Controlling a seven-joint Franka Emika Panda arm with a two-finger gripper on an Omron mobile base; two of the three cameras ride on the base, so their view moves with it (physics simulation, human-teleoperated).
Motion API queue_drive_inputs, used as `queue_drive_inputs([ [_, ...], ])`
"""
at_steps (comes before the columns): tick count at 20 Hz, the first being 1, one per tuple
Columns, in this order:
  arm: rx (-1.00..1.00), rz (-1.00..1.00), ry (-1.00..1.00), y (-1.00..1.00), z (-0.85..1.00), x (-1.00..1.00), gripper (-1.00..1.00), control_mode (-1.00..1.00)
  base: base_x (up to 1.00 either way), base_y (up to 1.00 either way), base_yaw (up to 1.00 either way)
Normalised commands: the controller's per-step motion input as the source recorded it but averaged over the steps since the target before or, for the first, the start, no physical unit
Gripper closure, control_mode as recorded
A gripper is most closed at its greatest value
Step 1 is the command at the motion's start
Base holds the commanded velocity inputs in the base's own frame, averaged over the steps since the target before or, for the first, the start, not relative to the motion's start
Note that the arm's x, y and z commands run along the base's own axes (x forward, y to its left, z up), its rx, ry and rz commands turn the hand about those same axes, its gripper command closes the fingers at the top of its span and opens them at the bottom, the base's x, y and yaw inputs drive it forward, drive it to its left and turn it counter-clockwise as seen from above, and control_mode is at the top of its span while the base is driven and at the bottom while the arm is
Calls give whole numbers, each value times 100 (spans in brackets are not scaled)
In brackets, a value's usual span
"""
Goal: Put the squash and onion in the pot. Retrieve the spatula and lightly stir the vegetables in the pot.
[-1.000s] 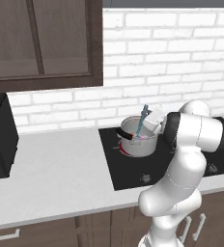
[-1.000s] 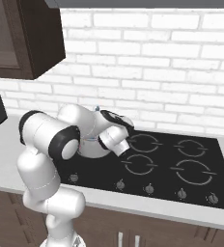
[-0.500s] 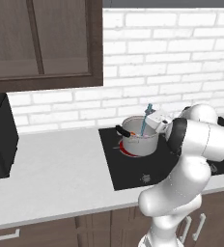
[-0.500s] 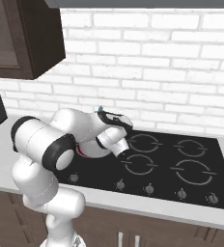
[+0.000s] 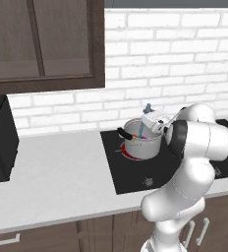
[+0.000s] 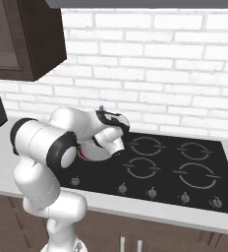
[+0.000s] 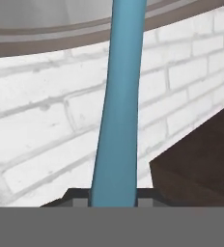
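Note:
The steel pot (image 5: 141, 145) stands on the back left burner of the hob, one black handle pointing left. Just inside its rim a speck of magenta shows, the onion (image 5: 147, 140). The squash shows as a speck of orange by the handle. Out of the pot rises the teal spatula (image 5: 145, 119), tilted, its blade down inside. My gripper (image 5: 153, 123) is shut on its stem right above the pot's right rim. From the right base view my arm covers the pot, and the spatula's tip (image 6: 101, 107) pokes up beside the gripper (image 6: 109, 118). In the hand view the teal stem (image 7: 119, 96) runs up from between the fingertips of the gripper (image 7: 113, 198).
The black hob (image 6: 185, 162) spreads to the right with four bare burners and a row of knobs along its front. A black appliance (image 5: 0, 142) stands at the counter's far left. Dark wall cabinets (image 5: 42, 44) hang above the pale counter (image 5: 62, 177).
The hand swung the spatula's handle a little to the right and back left over the pot, while the elbow rolled. The pot has stayed put.

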Motion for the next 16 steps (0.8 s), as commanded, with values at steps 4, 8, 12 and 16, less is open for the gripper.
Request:
queue_drive_inputs([
  [4, 1, -11, -4, 0, 0, 19, 100, -100, 0, 0, 0],
  [8, 0, -14, 0, -9, 9, 13, 100, -100, 0, 0, 0],
  [12, -5, -14, 16, -36, 3, 0, 100, -100, 0, 0, 0],
  [16, -7, -5, 24, -25, 0, -9, 100, -100, 0, 0, 0],
])
